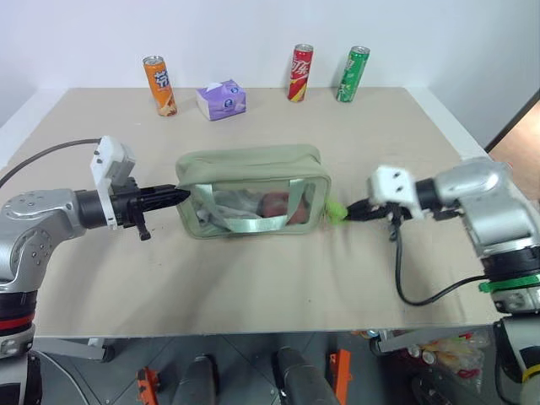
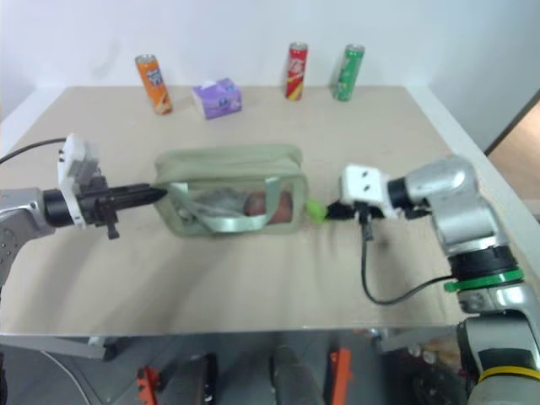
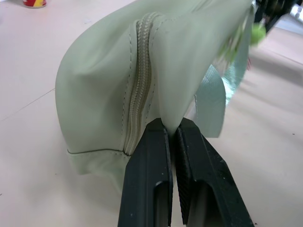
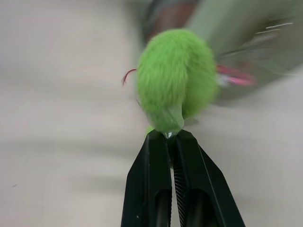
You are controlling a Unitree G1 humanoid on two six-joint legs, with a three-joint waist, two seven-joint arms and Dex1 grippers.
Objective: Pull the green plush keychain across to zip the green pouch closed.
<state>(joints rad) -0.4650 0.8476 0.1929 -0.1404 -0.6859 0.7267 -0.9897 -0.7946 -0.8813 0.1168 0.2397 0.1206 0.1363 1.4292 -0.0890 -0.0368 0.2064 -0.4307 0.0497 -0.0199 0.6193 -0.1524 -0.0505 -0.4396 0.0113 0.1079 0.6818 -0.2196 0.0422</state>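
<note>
Green plush keychain (image 4: 176, 80) sits at the right end of the green pouch (image 1: 249, 173), clamped in the right end effector (image 1: 354, 211), whose fingers are fully closed on a small tab at the edge of the fuzz. Left end effector (image 1: 175, 195) is closed on the fabric at the pouch's left end, right beside the zipper seam. Pouch lies mid-bench, long side parallel to the near edge. Clear side window shows a reddish-brown item and other contents I can't identify. Keychain: bright lime fuzzy, rounded, pink clasp on the pouch side. Along the far edge of the bench (image 1: 253, 287): orange can (image 1: 159, 85), purple tissue pack (image 1: 221, 99), red can (image 1: 300, 72), green can (image 1: 353, 74).
</note>
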